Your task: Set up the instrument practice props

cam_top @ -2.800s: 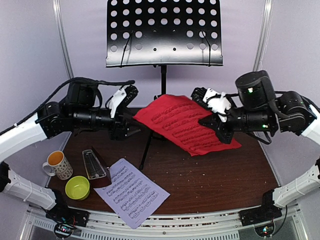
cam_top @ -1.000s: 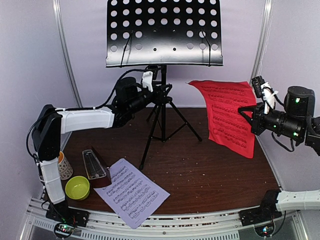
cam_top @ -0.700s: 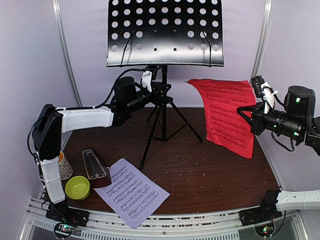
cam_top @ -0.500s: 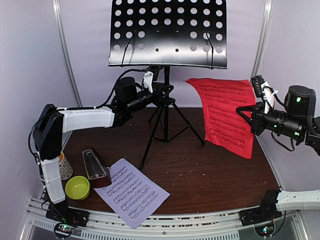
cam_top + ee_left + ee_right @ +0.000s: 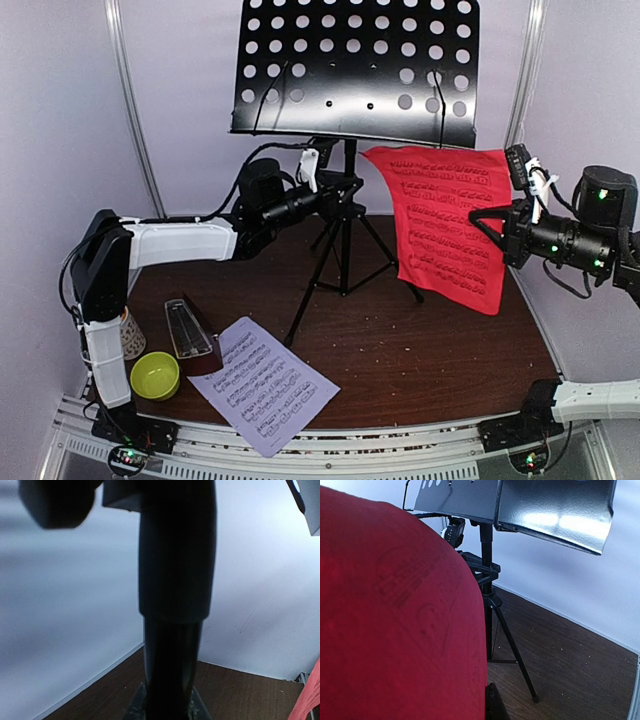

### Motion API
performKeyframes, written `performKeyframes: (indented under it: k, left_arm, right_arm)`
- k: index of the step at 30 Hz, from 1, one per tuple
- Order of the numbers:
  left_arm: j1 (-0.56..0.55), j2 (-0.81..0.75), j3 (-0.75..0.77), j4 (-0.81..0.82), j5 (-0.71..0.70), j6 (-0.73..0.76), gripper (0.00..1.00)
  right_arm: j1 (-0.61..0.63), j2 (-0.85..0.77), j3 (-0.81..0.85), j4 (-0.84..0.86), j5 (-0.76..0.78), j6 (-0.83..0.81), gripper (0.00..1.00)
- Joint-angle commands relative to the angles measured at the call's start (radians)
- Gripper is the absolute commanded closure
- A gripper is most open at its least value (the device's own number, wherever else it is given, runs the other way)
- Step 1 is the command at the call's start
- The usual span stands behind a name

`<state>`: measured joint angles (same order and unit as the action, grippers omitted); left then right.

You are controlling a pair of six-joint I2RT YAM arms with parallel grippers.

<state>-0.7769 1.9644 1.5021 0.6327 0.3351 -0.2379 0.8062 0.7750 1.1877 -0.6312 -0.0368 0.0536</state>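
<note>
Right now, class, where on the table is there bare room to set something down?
Free: front right of the table, between the white sheet, the legs of the stand and the right edge. Crowded: front left, with bowl, metronome and sheet.

Left arm point(image 5: 180, 240) white-shelled with black joints; right arm point(image 5: 565, 243) black, green-lit; cables black.

Red sheet point(image 5: 445, 225) hangs beside upright black stand point(image 5: 360, 70); white sheet point(image 5: 265, 385) lies beside metronome point(image 5: 190, 330)

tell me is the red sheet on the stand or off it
Off: the red sheet hangs spread from the right jaws, beside the stand, not on its desk.
</note>
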Motion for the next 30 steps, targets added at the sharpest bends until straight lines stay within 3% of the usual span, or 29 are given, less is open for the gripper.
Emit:
performKeyframes:
  k: [1, 5, 13, 24, 26, 30]
  left_arm:
    - [-0.034, 0.007, 0.034, 0.079, 0.027, -0.165, 1.00]
    - [-0.014, -0.034, -0.051, 0.135, -0.038, -0.220, 0.73]
    - [0.034, -0.219, -0.330, 0.214, -0.157, -0.211, 0.37]
    - [0.119, -0.529, -0.748, 0.228, -0.357, -0.297, 0.33]
    - [0.125, -0.614, -0.791, 0.182, -0.397, -0.286, 0.33]
    - [0.130, -0.824, -0.775, -0.079, -0.477, -0.177, 0.33]
  right_arm:
    - [-0.003, -0.004, 0.028, 0.024, -0.064, -0.001, 1.00]
    - [-0.004, -0.006, 0.032, 0.018, -0.114, -0.001, 1.00]
    - [0.018, -0.005, 0.044, 0.005, -0.229, 0.001, 1.00]
    - [0.121, 0.054, 0.125, 0.022, -0.290, 0.006, 1.00]
    - [0.139, 0.077, 0.166, 0.029, -0.281, 0.018, 1.00]
    - [0.161, 0.122, 0.266, 0.069, -0.242, 0.062, 1.00]
